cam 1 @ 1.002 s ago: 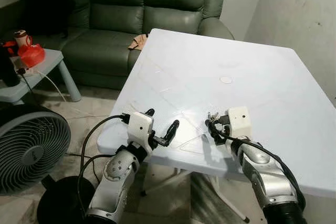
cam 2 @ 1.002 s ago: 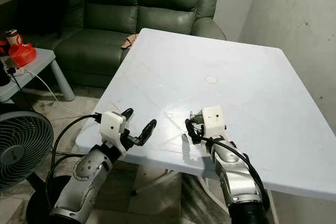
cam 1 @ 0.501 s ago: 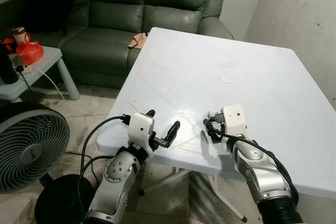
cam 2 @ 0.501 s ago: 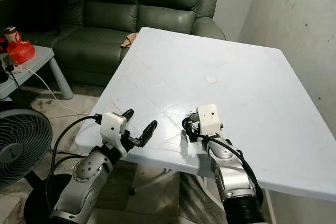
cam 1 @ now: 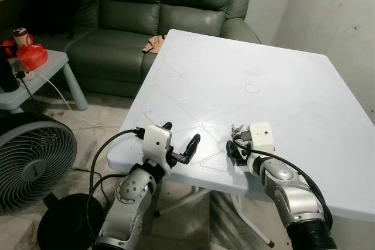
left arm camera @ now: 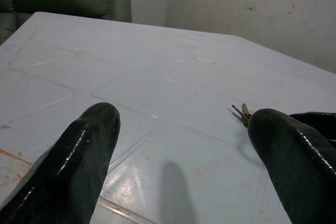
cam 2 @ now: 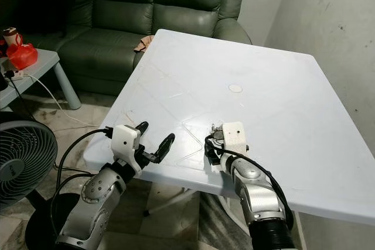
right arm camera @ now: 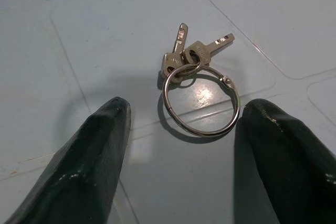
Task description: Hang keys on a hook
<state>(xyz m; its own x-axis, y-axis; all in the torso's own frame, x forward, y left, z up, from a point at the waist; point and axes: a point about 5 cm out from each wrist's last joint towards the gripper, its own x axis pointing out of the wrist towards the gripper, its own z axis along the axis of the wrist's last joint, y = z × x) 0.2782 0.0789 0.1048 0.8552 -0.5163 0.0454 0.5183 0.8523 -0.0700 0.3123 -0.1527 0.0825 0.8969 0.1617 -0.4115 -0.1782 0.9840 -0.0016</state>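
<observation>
The white table [cam 1: 281, 80] carries the keys [right arm camera: 197, 85] near its front edge. The right hand [right arm camera: 184, 145] has dropped lower since a second ago, fingers spread either side of the ring, not touching it. The left hand [cam 1: 180, 142] hovers released at the table's front edge.

Head views: even, moderately bright indoor light, sharp, no motion blur. White bench [cam 1: 281, 80] reads brightest, with a soft glare patch near its front edge. Sofa [cam 1: 158, 10] and upper-left corner fall into deep shadow. Slight bending of straight lines toward frame edges, possibly lens distortion.

Right wrist view: keys [right arm camera: 197, 85] in crisp focus; small specular glare inside the ring; soft shadow cast under the ring and beside both fingers [right arm camera: 89, 166]. The near fingers are slightly soft.

Left wrist view: bench surface well lit with a diffuse sheen; dark soft-edged shadow between the fingers [left arm camera: 79, 156], which are out of focus.
</observation>
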